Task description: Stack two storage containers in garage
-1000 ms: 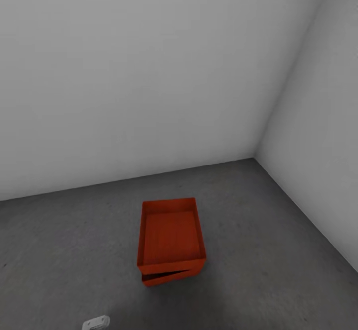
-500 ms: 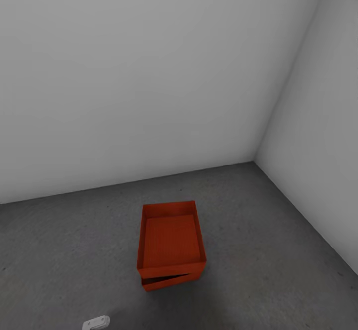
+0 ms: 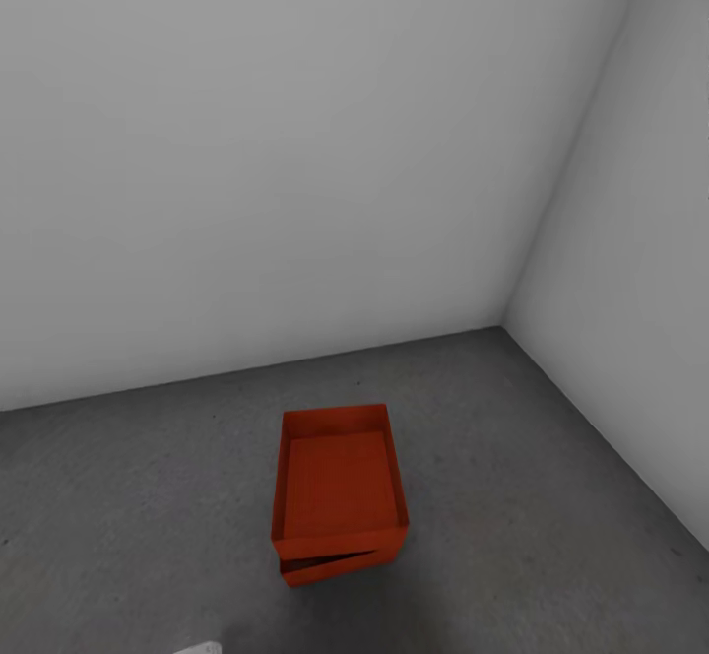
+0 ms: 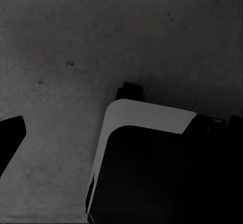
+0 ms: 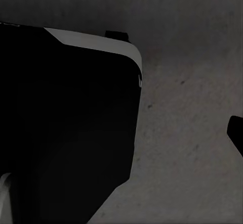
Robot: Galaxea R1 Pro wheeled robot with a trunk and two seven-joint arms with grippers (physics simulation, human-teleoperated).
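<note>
From my head camera I looked down into a corner of the garage, where two plain white walls (image 3: 295, 142) met above the speckled grey concrete floor (image 3: 118, 496). The two storage containers sat there as a stack, near the middle of the floor and well apart from both walls. The upper container (image 3: 340, 482) was orange-red, open at the top, and its ribbed bottom was bare inside. It rested on the lower container (image 3: 330, 567), of which I saw just a thin strip of rim and wall below the upper one's near side. The two were not squared up: the lower one was turned slightly, so its near edge slanted against the edge above it and a dark wedge of gap showed between them at the left. A small white part of my own body (image 3: 202, 649) poked in at the bottom edge of that view, just left of centre.

My left wrist camera looked at the dark floor, with a rounded grey-and-black block of my base (image 4: 147, 148) in the foreground and a black tip (image 4: 10, 138) at the frame's edge. My right wrist camera saw much the same, the same kind of dark block with a pale rim (image 5: 76, 107) and a black tip (image 5: 237, 133) at the edge. I could not tell whether either claw was apart or together.
</note>
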